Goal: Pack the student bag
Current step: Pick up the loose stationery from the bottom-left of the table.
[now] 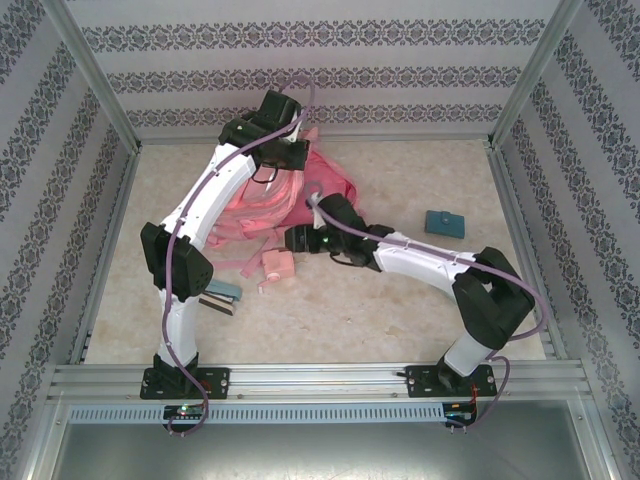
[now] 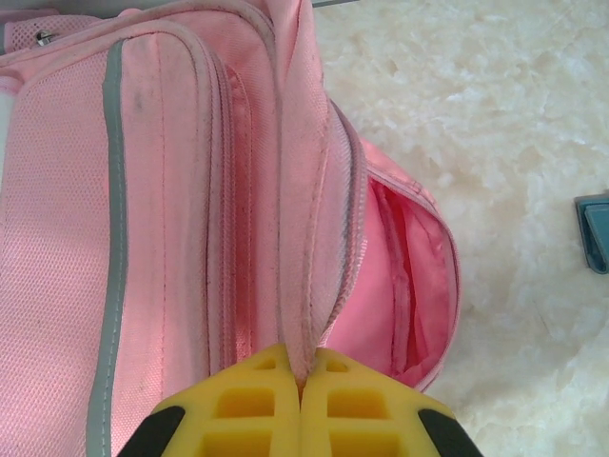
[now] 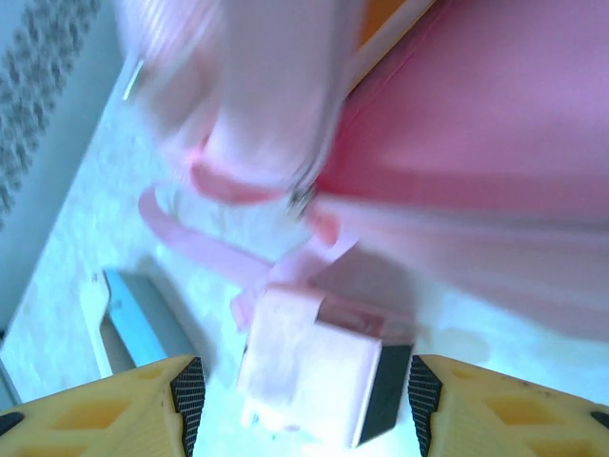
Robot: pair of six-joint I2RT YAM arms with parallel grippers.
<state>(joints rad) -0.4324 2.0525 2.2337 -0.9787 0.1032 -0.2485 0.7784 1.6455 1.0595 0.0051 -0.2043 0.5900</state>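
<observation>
Books: stack of flat blue and dark books (image 1: 222,296), near left, beside the left arm.
Left gripper (image 2: 303,379): clenched on a raised fold of the student bag (image 2: 171,209), a large pink fabric backpack.
Bag position: far centre of the pale marbled table (image 1: 380,310), one pocket gaping.
Pouch: small square pink pouch (image 3: 314,376), just near of the bag.
Right gripper (image 3: 304,405): jaws parted, above the table to the right of the pouch, with nothing between them.
Wallet: teal rectangular wallet (image 1: 444,223), right, well apart.

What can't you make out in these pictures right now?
Top view: the left arm covers much of the student bag.
Left wrist view: the open pocket hides its contents behind its rim; a teal item is cut off by the right edge.
Right wrist view: motion blur smears the small pink pouch beyond the fingers of the right end effector.
</observation>
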